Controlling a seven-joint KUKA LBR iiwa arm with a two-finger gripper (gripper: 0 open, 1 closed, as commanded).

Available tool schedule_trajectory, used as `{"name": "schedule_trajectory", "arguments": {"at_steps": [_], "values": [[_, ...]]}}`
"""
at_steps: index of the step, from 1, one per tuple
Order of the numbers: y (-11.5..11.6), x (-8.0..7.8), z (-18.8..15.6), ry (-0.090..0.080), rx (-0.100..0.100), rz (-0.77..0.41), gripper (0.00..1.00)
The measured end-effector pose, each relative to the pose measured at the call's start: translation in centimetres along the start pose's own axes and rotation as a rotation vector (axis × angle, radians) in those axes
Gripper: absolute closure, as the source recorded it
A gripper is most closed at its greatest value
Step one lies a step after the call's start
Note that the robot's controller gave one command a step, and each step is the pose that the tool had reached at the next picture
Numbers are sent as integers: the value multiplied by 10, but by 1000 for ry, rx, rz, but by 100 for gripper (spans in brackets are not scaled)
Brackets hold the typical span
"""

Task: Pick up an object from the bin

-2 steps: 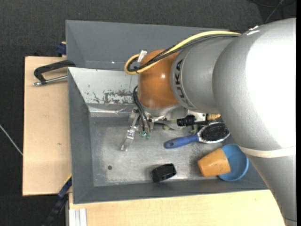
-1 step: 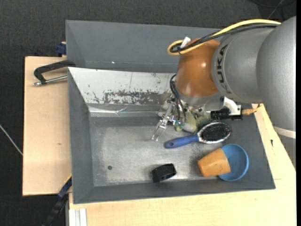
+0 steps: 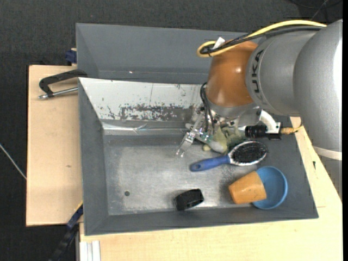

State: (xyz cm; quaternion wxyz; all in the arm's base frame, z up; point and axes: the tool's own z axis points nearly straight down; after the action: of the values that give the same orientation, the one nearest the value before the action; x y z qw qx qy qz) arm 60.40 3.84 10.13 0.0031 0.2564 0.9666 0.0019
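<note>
Low in the grey metal bin (image 3: 136,167), the gripper (image 3: 191,136), parted or closed I cannot tell, hangs beside a blue-handled black-bristled hairbrush (image 3: 234,157); a small black block (image 3: 188,199) lies apart.

Bright, even light is falling on the scene from overhead. The grey metal bin (image 3: 206,219) is taking most of it. Its scuffed back wall (image 3: 141,99) is glaring almost white in a broad band, and its floor (image 3: 147,170) is giving back a softer, mottled sheen toward the middle. The left wall (image 3: 91,156) is sitting darker, in shade. The arm's grey casing (image 3: 321,75) is catching a pale highlight along its curve, and the orange cover (image 3: 231,80) is gleaming on its upper side. Beneath the wrist a soft shadow is lying over the things crowded there. The small black object (image 3: 189,199) is throwing only a faint, short shadow, and the blue bowl (image 3: 276,185) is glowing evenly inside.
</note>
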Motion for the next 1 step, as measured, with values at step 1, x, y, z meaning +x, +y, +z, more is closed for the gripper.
{"name": "schedule_trajectory", "arguments": {"at_steps": [1], "values": [[7, 7, 27, -1, 1, -126, 0]]}}
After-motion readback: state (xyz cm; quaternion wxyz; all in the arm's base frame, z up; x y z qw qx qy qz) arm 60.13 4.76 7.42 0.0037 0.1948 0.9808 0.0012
